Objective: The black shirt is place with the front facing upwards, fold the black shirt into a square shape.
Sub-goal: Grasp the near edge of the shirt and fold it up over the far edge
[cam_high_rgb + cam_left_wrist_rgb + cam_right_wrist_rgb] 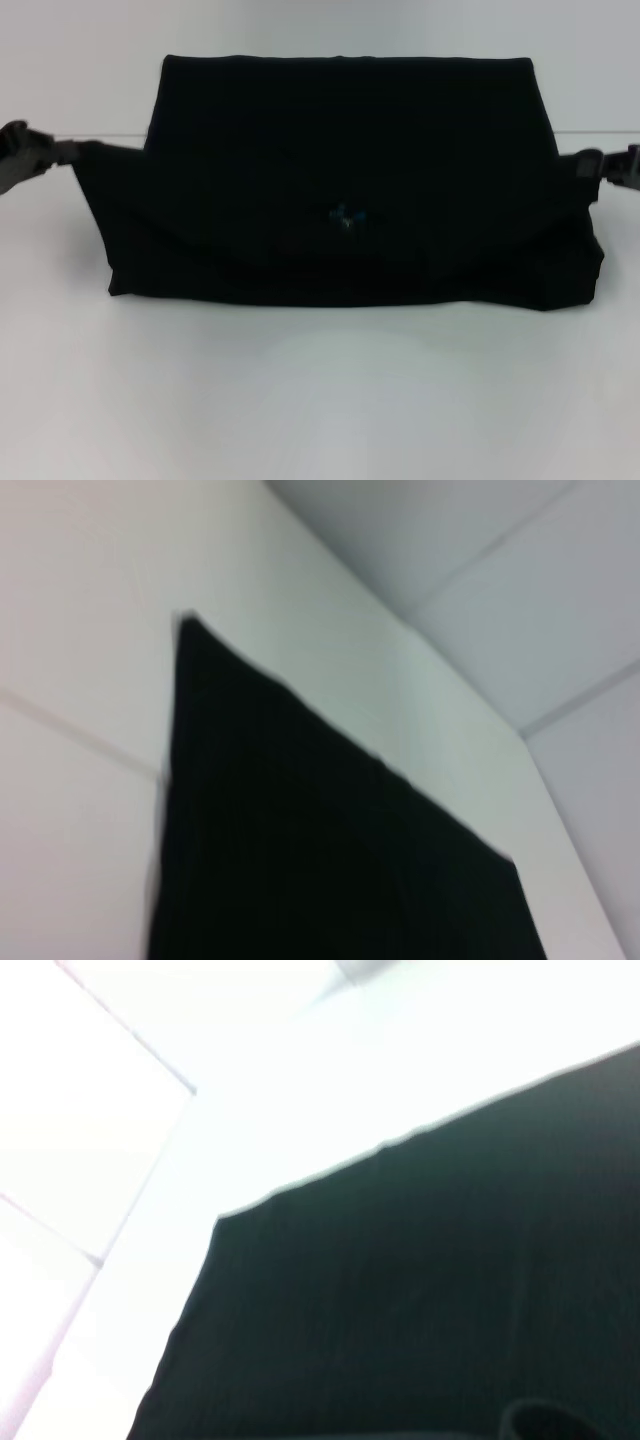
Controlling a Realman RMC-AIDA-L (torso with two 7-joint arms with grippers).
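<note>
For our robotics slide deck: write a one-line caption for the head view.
Both grippers, left and right, at the side edges of the partly folded black shirt on a white table.

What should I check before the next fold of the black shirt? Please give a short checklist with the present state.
1. Black shirt lies on the white table, already partly folded: ok.
2. Blue neck label visible on top: ok.
3. Left gripper at the shirt's left edge: ok.
4. Right gripper at the shirt's right edge: ok.
5. Both grippers hold the cloth firmly: cannot tell.
6. Shape already square: not ok, it is wider than deep.
</note>
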